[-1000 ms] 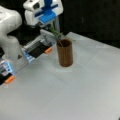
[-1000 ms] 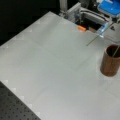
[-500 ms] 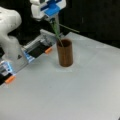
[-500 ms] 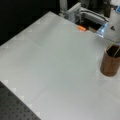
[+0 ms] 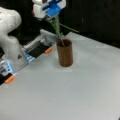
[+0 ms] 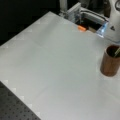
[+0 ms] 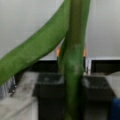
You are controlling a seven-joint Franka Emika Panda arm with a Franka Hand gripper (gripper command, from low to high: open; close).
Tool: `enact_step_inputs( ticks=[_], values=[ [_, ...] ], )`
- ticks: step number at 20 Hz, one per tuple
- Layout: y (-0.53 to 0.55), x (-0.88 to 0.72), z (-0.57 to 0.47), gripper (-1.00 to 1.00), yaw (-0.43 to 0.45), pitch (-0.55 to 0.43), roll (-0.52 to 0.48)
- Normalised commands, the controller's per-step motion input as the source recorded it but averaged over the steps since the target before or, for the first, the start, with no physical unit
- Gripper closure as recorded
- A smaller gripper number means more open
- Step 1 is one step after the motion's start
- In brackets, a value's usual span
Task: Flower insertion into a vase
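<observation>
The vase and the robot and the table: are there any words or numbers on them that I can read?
No words or numbers can be read in any view.
The brown vase is plain, with no label.
The gripper above it, holding the green flower stem that reaches into the vase, shows only blue and white parts, no writing.
The robot base has a small dark mark, too blurred to read.
The table is bare.

A pale grey table (image 5: 82,95) fills both front views, edged by darkness and a black perforated board (image 6: 15,108).

Robotics lab — white worktable (image 6: 50,62), perforated optical breadboard (image 6: 12,107), dark backdrop (image 5: 100,17)
</observation>
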Motion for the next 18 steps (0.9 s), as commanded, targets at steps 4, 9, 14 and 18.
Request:
enact_step_inputs(
  ticks=[4,9,14,18],
  values=[
    [-0.10,0.27,0.23,1.00,0.043,0.468,0.116],
    [-0.06,0.35,0.21,1.00,0.049,0.479,0.081],
    [0.03,0.36,0.17,1.00,0.102,0.575,-0.009],
    [0.06,0.40,0.16,1.00,0.155,0.645,-0.051]
  ],
)
